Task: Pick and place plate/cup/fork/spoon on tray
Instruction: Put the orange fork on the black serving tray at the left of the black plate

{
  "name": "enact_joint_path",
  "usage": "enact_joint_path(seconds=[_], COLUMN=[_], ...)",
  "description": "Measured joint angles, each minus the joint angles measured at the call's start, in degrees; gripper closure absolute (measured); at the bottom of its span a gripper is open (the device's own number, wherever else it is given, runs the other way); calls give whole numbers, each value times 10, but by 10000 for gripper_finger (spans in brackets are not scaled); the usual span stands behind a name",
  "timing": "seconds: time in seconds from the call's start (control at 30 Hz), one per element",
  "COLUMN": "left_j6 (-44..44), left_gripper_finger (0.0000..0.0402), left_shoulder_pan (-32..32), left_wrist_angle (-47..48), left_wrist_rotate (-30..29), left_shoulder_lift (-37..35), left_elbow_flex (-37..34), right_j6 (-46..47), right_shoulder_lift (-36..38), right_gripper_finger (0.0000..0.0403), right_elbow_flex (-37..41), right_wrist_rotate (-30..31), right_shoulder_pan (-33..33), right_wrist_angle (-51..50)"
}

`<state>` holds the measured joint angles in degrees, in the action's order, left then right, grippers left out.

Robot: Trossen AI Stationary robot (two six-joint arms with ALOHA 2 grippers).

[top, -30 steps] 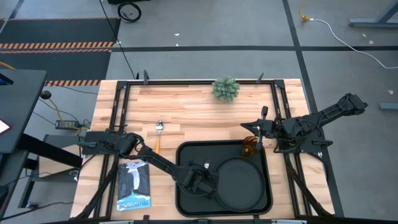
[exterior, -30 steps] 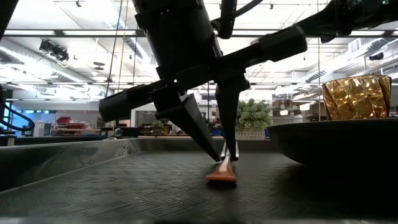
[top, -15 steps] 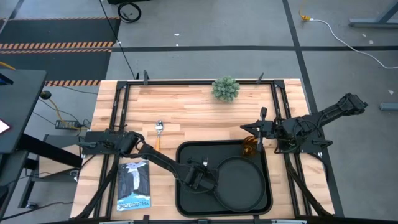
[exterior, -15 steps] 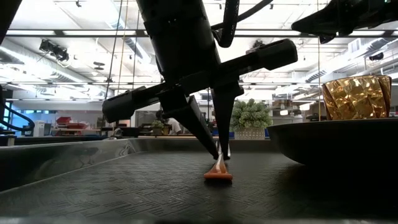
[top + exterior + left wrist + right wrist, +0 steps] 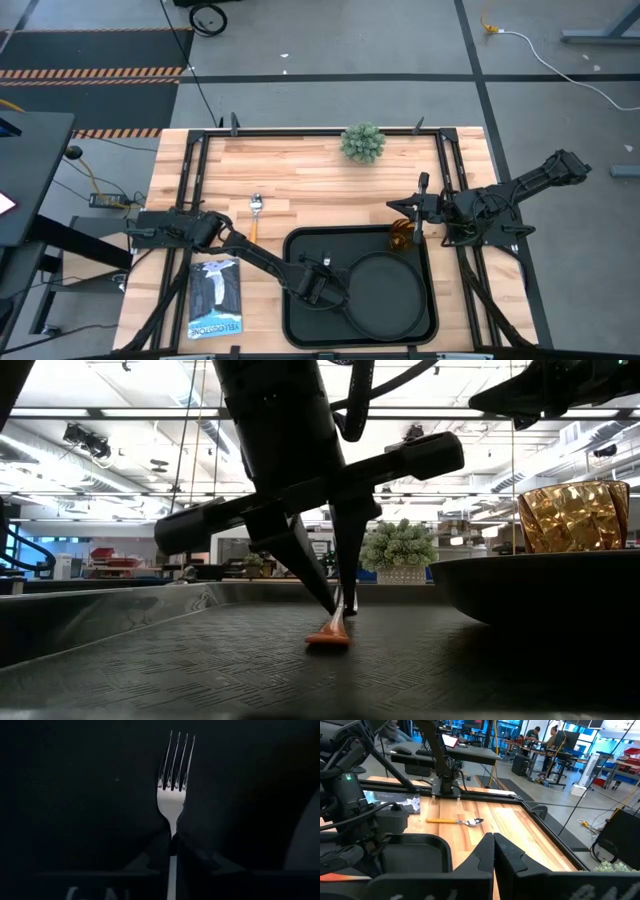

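The black rectangular tray (image 5: 300,250) lies at the table's near middle. The round black plate (image 5: 390,295) sits in its right half, and the amber cup (image 5: 402,238) stands in its far right corner. My left gripper (image 5: 322,280) is over the tray's left half, shut on the fork (image 5: 173,795). The spoon (image 5: 254,215) lies flat on the wood, left of the tray's far left corner. My right gripper (image 5: 415,208) is shut and empty, just beyond the cup. My left gripper pinches the fork's silver neck (image 5: 172,827), just below the tines, between its two fingers. The fingers (image 5: 350,560) come from above, pointing down, and lie across the fork. The fork is tilted, and its orange handle end (image 5: 328,638) rests on the tray's floor.
A small green plant (image 5: 363,142) stands at the table's far edge. A blue and white booklet (image 5: 215,297) lies on the wood left of the tray. People sit at desks in the room beyond the table (image 5: 540,735).
My left gripper has gone a little toward the table's left edge, still shut on the fork. The fork's orange handle end has slid left along the tray's floor with it.
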<state>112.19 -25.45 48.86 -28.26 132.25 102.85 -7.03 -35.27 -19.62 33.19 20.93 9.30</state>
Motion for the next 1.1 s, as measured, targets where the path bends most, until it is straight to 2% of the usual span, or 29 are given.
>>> enact_joint_path(seconds=[0.2,0.4,0.53,0.63,0.7,0.8,0.93,1.1], left_j6=[-21,-70,-182,-267,-289,-288,-292,-294], left_gripper_finger=[318,300,301,309,315,324,334,341], left_shoulder_pan=[0,0,0,0,0,-2,-3,-5], left_wrist_angle=[2,95,142,135,125,129,88,54], left_wrist_rotate=[-11,-7,-10,-8,5,23,57,62], left_shoulder_lift=[0,0,-1,-1,-1,1,0,0], left_elbow_flex=[1,56,100,101,87,69,54,39], right_j6=[0,0,0,0,0,0,0,3], right_shoulder_lift=[0,0,0,0,0,0,0,0], right_gripper_finger=[398,398,398,398,398,398,398,398], right_elbow_flex=[0,0,0,0,0,0,0,0], right_wrist_rotate=[0,0,1,0,-1,-2,-3,-3], right_shoulder_pan=[0,0,0,0,0,1,1,1], right_wrist_angle=[0,0,0,0,0,0,0,0])
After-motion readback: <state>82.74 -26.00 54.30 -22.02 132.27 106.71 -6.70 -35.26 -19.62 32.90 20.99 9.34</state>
